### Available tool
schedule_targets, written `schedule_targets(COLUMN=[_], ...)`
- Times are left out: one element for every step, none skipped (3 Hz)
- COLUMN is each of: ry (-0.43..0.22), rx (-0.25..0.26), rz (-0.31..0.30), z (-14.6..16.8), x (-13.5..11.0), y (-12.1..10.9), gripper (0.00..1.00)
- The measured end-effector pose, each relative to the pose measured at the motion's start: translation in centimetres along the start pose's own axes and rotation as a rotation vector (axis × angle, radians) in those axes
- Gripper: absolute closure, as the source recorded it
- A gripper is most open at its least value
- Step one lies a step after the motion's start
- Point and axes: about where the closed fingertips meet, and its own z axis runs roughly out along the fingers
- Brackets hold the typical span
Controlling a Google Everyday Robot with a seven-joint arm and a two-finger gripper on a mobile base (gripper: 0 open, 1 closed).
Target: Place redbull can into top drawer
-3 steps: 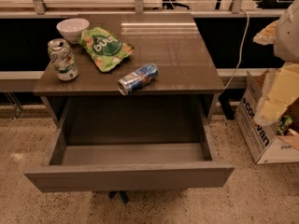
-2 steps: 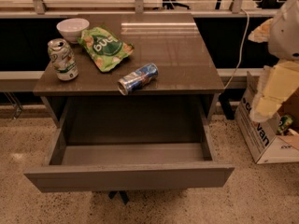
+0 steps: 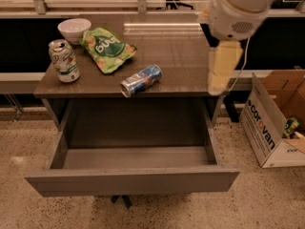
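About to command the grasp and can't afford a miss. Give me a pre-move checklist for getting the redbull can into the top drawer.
1. The top drawer pulled open: ok.
2. The redbull can in view, lying on its side near the front edge of the table: ok.
3. It lies apart from the green bag and the green-and-white can: ok.
4. The gripper at the redbull can: not ok; it hangs over the table's right edge, well apart.

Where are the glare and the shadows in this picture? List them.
Camera view: a streak of glare crosses the table behind the redbull can; the top drawer lies dim inside, under the table's shadow; the hand hangs brightly lit over the table's right edge.
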Motion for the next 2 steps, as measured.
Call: schedule_targets(ry=[-0.037,-0.101], rx=[0.019,-0.009], rz=[-0.147,-0.248], z=[3.2,7.1], x=[-5.0,-9.4], y=[-3.7,-4.7], gripper=[0.00,0.00])
